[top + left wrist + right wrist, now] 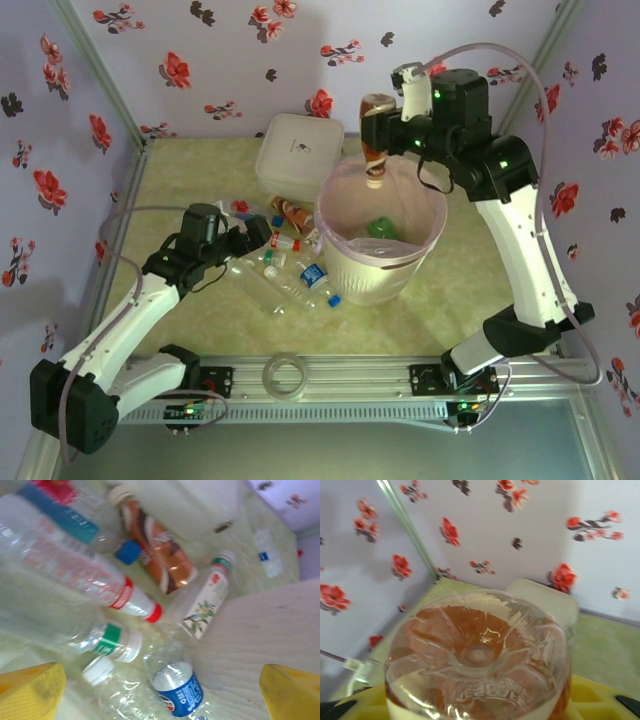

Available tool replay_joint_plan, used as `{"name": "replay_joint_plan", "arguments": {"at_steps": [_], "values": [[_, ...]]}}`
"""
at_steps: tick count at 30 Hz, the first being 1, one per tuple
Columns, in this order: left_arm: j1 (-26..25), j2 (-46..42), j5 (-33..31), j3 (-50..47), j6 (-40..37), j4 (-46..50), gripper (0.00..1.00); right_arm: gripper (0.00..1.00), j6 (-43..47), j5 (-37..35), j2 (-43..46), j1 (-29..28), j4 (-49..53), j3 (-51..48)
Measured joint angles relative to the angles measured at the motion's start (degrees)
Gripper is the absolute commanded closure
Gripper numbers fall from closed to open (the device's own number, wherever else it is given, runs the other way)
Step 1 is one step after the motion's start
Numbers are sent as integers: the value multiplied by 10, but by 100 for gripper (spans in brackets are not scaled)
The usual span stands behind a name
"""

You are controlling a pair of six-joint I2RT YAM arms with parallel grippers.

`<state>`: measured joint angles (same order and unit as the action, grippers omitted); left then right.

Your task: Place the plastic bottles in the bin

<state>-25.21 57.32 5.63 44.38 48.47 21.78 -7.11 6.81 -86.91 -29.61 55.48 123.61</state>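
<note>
While the right gripper [383, 128] is clenched on a brown-orange plastic bottle [375, 158], held cap-down at upper centre of the top view, the cap hangs just inside the far rim of the round cream-white bin [372, 282] with its pink liner, over the opening. Let go there, it may strike the rim and tumble back toward the square white lidded box [298, 150]. A green bottle [381, 228] already lies inside. Left of centre, the left gripper [258, 238] is released, jaws wide, above the clear plastic bottles [285, 272] heaped beside the bin's wall. Descending carelessly could scatter these round, slippery bottles or jam a finger against the bin.
</note>
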Motion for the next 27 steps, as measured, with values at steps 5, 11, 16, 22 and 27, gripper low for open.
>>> {"name": "replay_joint_plan", "arguments": {"at_steps": [5,11,16,22,27], "values": [[2,-28,-66,-19,79,56,0,61,34,-40,2,0,76,-2],[7,-23,-99,-25,125,85,0,61,52,-52,-27,-7,116,-55],[7,-21,-102,-38,144,93,0,62,52,-56,-35,-21,111,-168],[7,-22,-102,-44,160,112,0,61,49,-56,-36,-26,59,-272],[2,-24,-101,-71,181,117,0,62,25,-54,-29,-26,-35,-384]]}}
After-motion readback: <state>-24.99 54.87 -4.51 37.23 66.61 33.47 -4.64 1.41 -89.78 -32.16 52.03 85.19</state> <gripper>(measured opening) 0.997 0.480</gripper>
